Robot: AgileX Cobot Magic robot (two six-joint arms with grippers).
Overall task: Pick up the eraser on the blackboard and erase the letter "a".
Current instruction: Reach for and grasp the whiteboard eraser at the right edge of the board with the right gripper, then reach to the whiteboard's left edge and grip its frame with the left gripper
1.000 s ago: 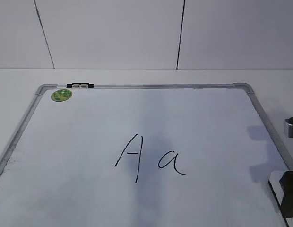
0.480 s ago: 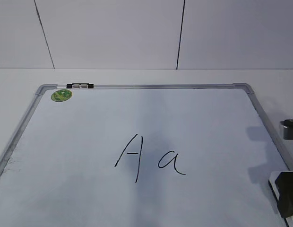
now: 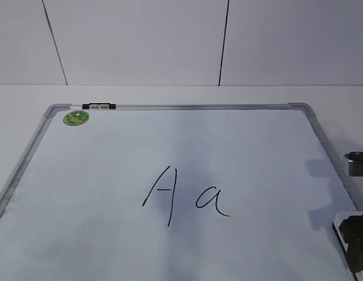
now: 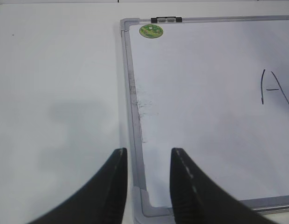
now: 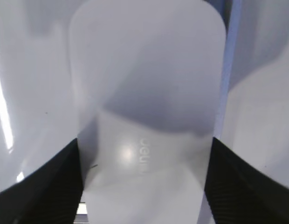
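The blackboard (image 3: 111, 175) lies flat on the table. The small letter "a" (image 3: 212, 202) is written near its middle. The eraser (image 3: 339, 225) lies at the board's lower right edge, white top up, and fills the right wrist view (image 5: 144, 93). My right gripper (image 3: 357, 240) is open and low over the eraser, one jaw along each long side (image 5: 144, 144). My left gripper (image 4: 148, 154) is open and empty above the board's near left corner (image 4: 149, 205); it is out of the exterior view.
A taller capital "A" (image 3: 161, 196) stands left of the "a" and also shows in the left wrist view (image 4: 272, 86). A green round sticker (image 3: 76, 118) and a black clip (image 3: 99, 106) sit at the board's far left corner. White table surrounds the board.
My right gripper has sunk lower over the eraser at the board's right edge. The eraser, the letters and the board have not moved.
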